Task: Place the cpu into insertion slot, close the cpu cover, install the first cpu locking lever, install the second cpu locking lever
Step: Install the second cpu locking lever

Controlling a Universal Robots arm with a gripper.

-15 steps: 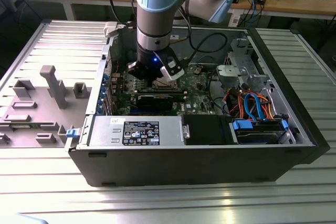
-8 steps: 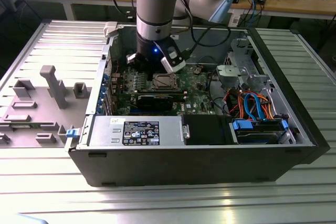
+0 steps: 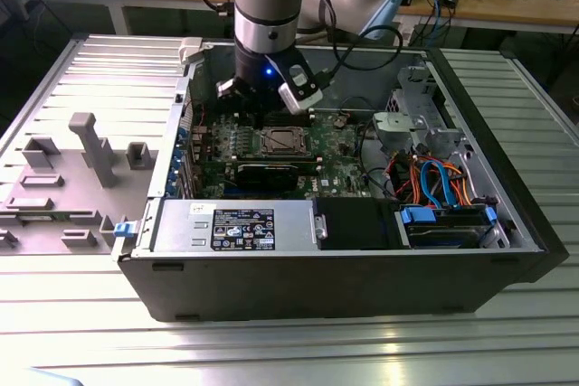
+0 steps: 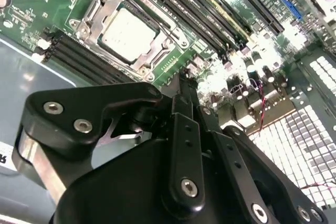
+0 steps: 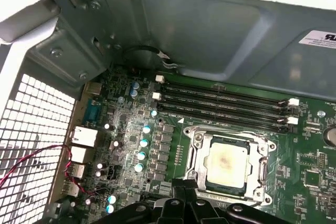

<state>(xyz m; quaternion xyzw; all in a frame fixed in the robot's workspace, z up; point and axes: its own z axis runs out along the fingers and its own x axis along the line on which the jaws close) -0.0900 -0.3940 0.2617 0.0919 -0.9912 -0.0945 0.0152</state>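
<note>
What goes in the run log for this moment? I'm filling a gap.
cpu: seated in insertion slot | cpu cover: down | gripper: empty, above board

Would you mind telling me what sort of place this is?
Probably a robotics lab or test workshop: an open computer case lies on a ribbed metal table, and a wooden bench behind carries cables and electronics.

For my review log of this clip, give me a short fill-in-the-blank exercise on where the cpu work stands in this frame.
1. The cpu lies inside the insertion ____.
2. The cpu cover frames the chip, so it is ____ over it.
3. The tool hangs above the ____ circuit board.
4. In both wrist views, the long narrow memory slots run ____ the socket.

Missing words: slot; closed; green; beside
</note>
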